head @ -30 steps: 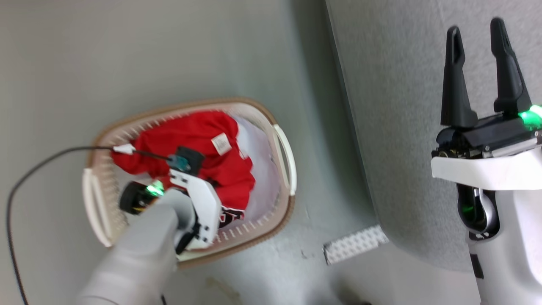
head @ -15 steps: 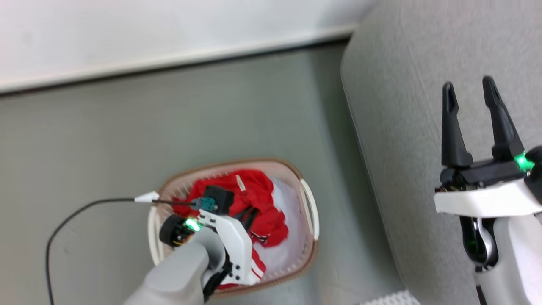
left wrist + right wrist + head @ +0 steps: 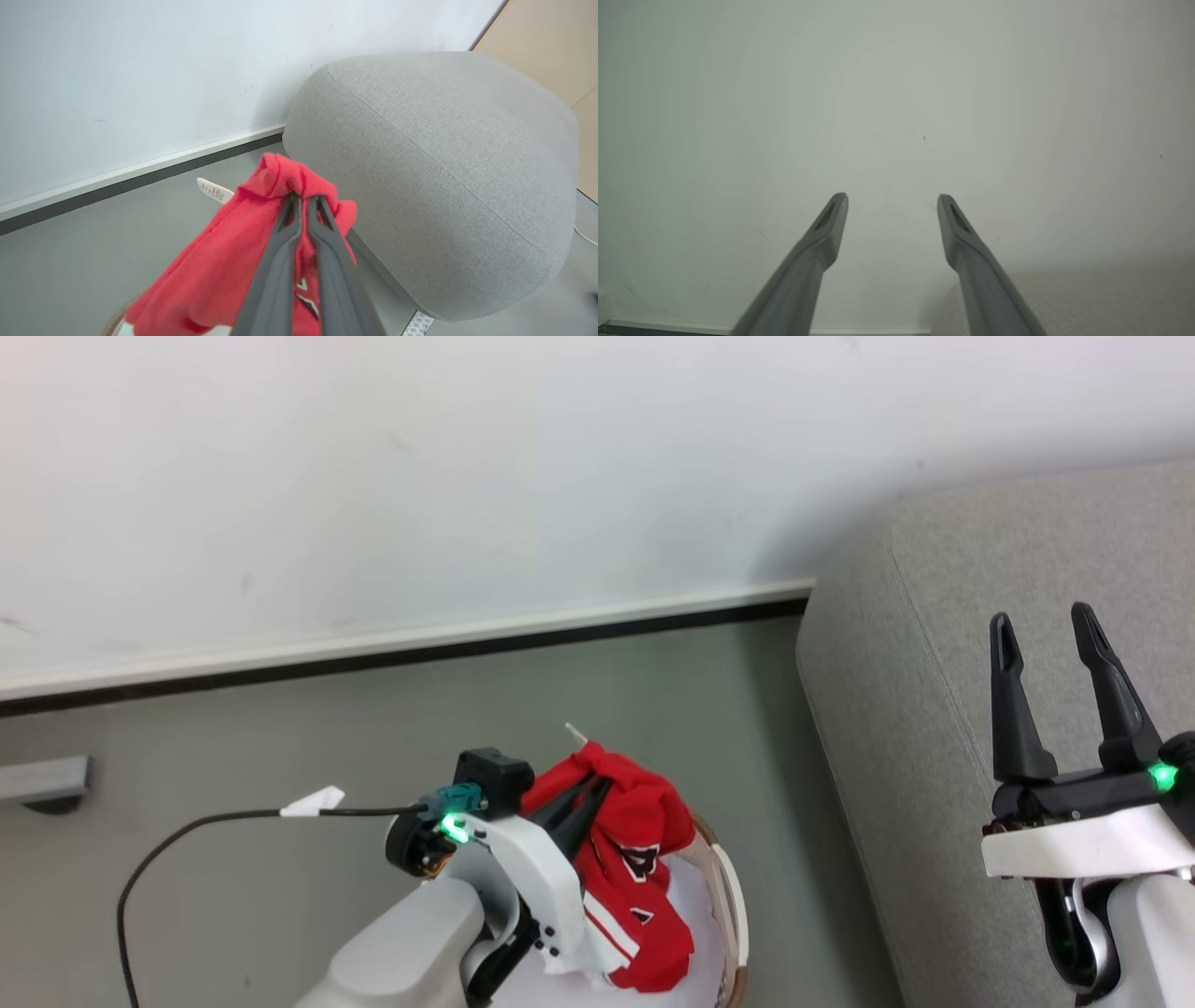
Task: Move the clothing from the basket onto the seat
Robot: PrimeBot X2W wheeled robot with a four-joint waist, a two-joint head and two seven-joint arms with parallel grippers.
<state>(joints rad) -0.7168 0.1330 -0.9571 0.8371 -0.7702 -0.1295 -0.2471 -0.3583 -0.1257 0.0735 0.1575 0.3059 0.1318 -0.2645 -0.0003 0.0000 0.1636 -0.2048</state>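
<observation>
We note the left tool (image 3: pixel 303 198) clamped tight on a bunch of the red garment (image 3: pixel 644 831). The rest of the garment hangs down into the basket (image 3: pixel 738 905), which stands on the floor beside the sofa (image 3: pixel 934 709). The sofa's rounded end lies to the garment's right. The right tool (image 3: pixel 1041 616) is spread wide, empty, nearer the sofa. We judge the next move to be a rightward carry by the left arm.

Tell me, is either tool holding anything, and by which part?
The left tool pinches the red garment by a bunched fold at its top. The right tool is empty.
</observation>
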